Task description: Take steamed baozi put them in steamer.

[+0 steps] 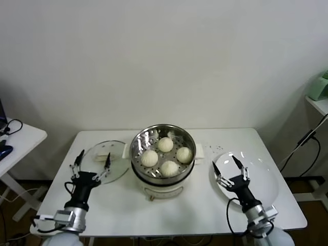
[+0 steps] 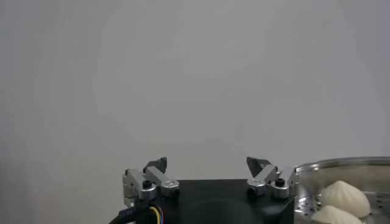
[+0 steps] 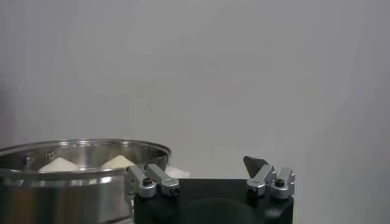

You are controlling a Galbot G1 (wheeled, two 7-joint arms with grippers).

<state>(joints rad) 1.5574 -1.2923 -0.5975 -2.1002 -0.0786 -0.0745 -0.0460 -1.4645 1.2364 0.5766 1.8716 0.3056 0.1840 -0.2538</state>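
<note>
The shiny steel steamer [image 1: 137, 141] stands at the table's middle on its white base. Several cream-white baozi lie on its perforated tray: one at the back [image 1: 165, 144], one at the left [image 1: 149, 158], one at the right [image 1: 184, 154], one at the front [image 1: 169, 168]. My left gripper [image 1: 91, 161] is open and empty, left of the steamer over the glass lid. My right gripper [image 1: 229, 168] is open and empty over the white plate. The steamer's rim and two baozi show in the left wrist view [image 2: 345, 198] and in the right wrist view [image 3: 58, 165].
A flat glass lid [image 1: 119, 163] lies left of the steamer. A white round plate [image 1: 264, 179] lies at the right, with nothing on it. A white side table [image 1: 20, 141] stands far left. A cable hangs at the right edge.
</note>
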